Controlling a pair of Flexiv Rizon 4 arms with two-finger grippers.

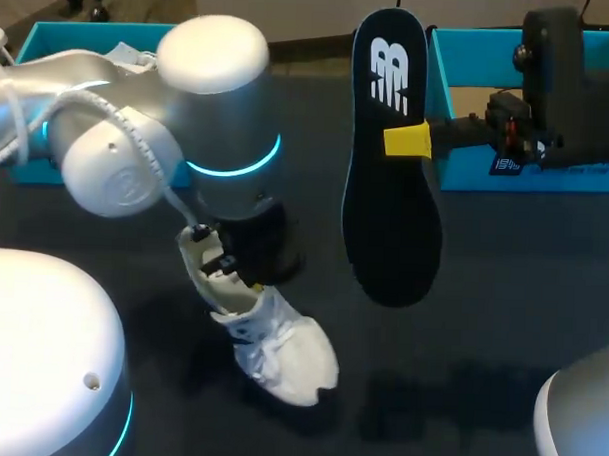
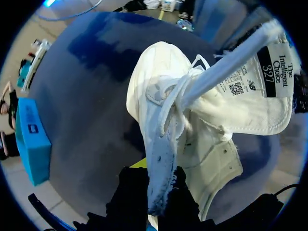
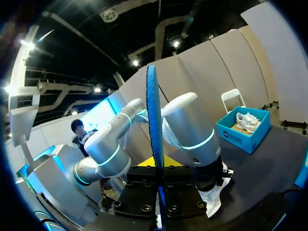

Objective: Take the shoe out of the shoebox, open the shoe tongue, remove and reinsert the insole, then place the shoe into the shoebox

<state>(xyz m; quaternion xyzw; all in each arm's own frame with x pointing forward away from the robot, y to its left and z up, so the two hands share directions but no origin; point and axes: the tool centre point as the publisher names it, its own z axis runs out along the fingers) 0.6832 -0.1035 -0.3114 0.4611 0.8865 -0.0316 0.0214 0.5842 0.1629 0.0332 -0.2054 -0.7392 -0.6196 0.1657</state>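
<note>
Two grippers, both loaded. Left gripper (image 2: 156, 192) clamped on white shoe (image 1: 275, 352) — fingers pinch its collar edge, toe pointing down at dark table (image 1: 502, 295), tongue (image 2: 250, 101) folded out. Right gripper (image 1: 408, 142) closed on dark insole (image 1: 390, 221) — held upright in air, apart from shoe. Blue shoebox (image 1: 464, 179) behind right gripper. Second blue box (image 1: 36, 44) far left, another white shoe (image 3: 246, 120) inside.

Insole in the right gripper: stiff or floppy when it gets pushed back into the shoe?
Probably fairly springy: pinched only near mid-length by the right gripper, the insole holds its shape, overhanging both ways. Edge-on in the right wrist view it looks thin, so it is likely light and apt to bend if pushed into the shoe.
</note>
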